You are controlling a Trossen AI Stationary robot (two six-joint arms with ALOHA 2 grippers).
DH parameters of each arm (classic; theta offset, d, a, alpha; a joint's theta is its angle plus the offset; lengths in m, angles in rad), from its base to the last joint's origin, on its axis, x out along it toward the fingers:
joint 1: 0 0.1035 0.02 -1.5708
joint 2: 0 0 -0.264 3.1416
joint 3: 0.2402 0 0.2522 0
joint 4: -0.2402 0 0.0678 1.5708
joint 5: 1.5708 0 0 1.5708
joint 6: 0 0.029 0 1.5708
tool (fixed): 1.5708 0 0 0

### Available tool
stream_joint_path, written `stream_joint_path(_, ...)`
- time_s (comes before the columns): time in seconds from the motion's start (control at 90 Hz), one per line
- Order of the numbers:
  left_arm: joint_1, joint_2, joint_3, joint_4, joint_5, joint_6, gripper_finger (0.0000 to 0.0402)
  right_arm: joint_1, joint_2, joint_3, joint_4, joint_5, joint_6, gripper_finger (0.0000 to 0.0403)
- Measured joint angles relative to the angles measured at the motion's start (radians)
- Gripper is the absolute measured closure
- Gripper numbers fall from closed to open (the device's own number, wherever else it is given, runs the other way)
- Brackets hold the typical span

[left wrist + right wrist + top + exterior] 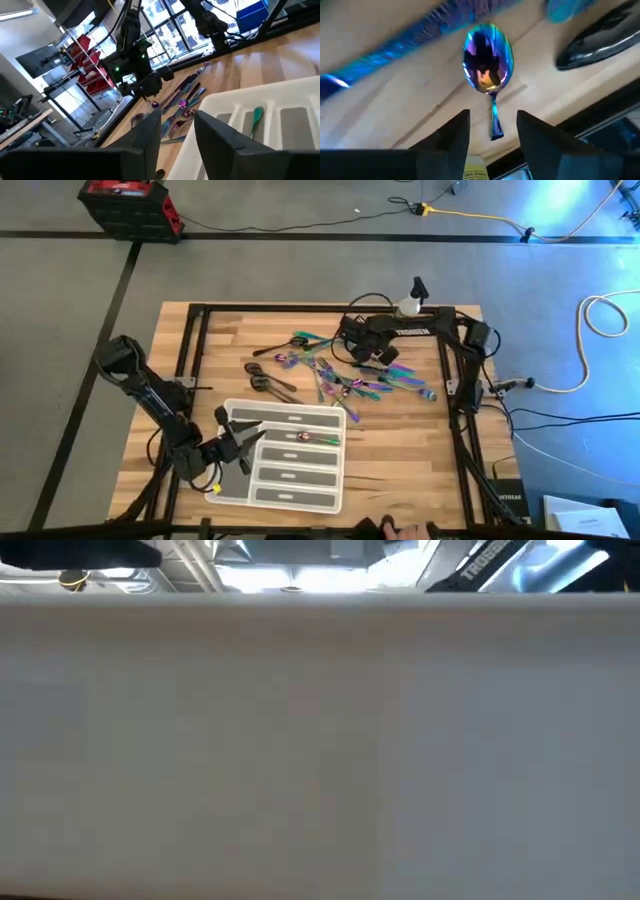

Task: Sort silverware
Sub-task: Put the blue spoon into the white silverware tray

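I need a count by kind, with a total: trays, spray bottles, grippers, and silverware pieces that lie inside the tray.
Tray: 1
Spray bottle: 1
Grippers, left gripper and right gripper: 2
Silverware piece visible inside the tray: 1
Total: 5

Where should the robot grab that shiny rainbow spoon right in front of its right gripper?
Best on the thin handle, not the bowl. The iridescent spoon lies flat on the wooden table, and its rounded bowl looks too wide and slippery to pinch. The right gripper hangs open with the handle pointing into the gap between its fingers, so coming straight down with one finger on each side should probably work.
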Motion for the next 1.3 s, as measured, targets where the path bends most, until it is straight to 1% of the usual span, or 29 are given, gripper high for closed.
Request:
stream_joint_path(0.178, 0.006, 0.0, 0.0, -0.001, 0.001, 0.001, 0.0298, -0.044, 0.063, 0.083, -0.078, -0.047, 0.02, 0.027)
stream_joint_path(0.278, 0.007, 0.0, 0.0, -0.001, 0.001, 0.001, 0.0298, -0.057, 0.099, 0.104, -0.127, -0.061, 0.021, 0.0279)
stream_joint_path(0.367, 0.007, 0.0, 0.0, -0.001, 0.002, 0.001, 0.0298, -0.061, 0.117, 0.112, -0.131, -0.075, 0.02, 0.0292)
stream_joint_path(0.511, 0.007, 0.0, 0.0, -0.025, 0.003, -0.008, 0.0298, -0.059, 0.133, 0.113, -0.138, -0.058, 0.012, 0.0324)
stream_joint_path(0.633, 0.007, 0.0, 0.0, -0.027, 0.003, -0.023, 0.0298, -0.06, 0.133, 0.113, -0.141, -0.06, 0.026, 0.0365)
stream_joint_path(0.733, 0.007, 0.0, 0.0, -0.029, 0.003, -0.025, 0.0298, -0.059, 0.134, 0.113, -0.148, -0.06, 0.073, 0.0395)
stream_joint_path(0.844, 0.007, 0.0, 0.0, -0.032, 0.003, -0.028, 0.0298, -0.05, 0.13, 0.112, -0.157, -0.074, 0.181, 0.0395)
stream_joint_path(0.911, 0.007, 0.0, 0.0, -0.033, 0.003, -0.028, 0.0298, -0.043, 0.116, 0.111, -0.171, -0.111, 0.258, 0.0398)
stream_joint_path(1.022, 0.007, -0.001, 0.0, -0.032, 0.003, -0.032, 0.0298, -0.032, 0.067, 0.108, -0.206, -0.214, 0.364, 0.0401)
stream_joint_path(1.178, 0.007, -0.001, 0.0, -0.032, 0.003, -0.033, 0.0298, -0.021, -0.063, 0.109, -0.219, -0.309, 0.513, 0.0402)
stream_joint_path(1.267, 0.007, -0.001, 0.0, -0.031, 0.003, -0.043, 0.0298, -0.001, -0.153, 0.109, -0.217, -0.317, 0.614, 0.0402)
stream_joint_path(1.3, 0.007, -0.001, 0.0, -0.03, 0.003, -0.043, 0.0298, 0.008, -0.189, 0.109, -0.218, -0.338, 0.656, 0.0402)
